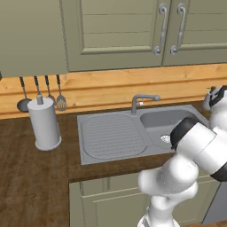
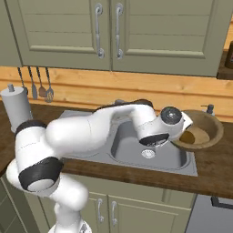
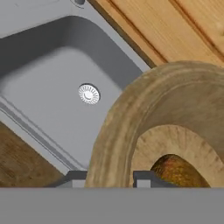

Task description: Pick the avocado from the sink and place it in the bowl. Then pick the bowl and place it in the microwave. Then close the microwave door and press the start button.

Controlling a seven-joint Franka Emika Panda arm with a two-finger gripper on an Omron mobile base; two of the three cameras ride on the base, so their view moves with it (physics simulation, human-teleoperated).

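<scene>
over by the right end of the grey steel sink [image 2: 182, 160] the white arm reaches across the basin to the wide brown wooden bowl [image 2: 214, 132], which is held up in the air near the sink's right edge. from the hand view the gripper [image 3: 109, 179] has its two dark fingertips [image 3: 142, 178] straddling the near wall of the bowl, one outside and one inside, so it looks clamped on the rim. the small dark olive-brown avocado [image 3: 177, 171] is lying inside the bowl on the lighter tan bottom, right past the inner fingertip. the basin's round drain [image 3: 89, 93] sits off to the left. back on the counter to the left there's a grey paper-towel holder [image 1: 44, 124], with utensils [image 1: 60, 103] hanging on the wood backsplash behind it, and the curved grey faucet [image 1: 142, 99] stands behind the sink.
</scene>
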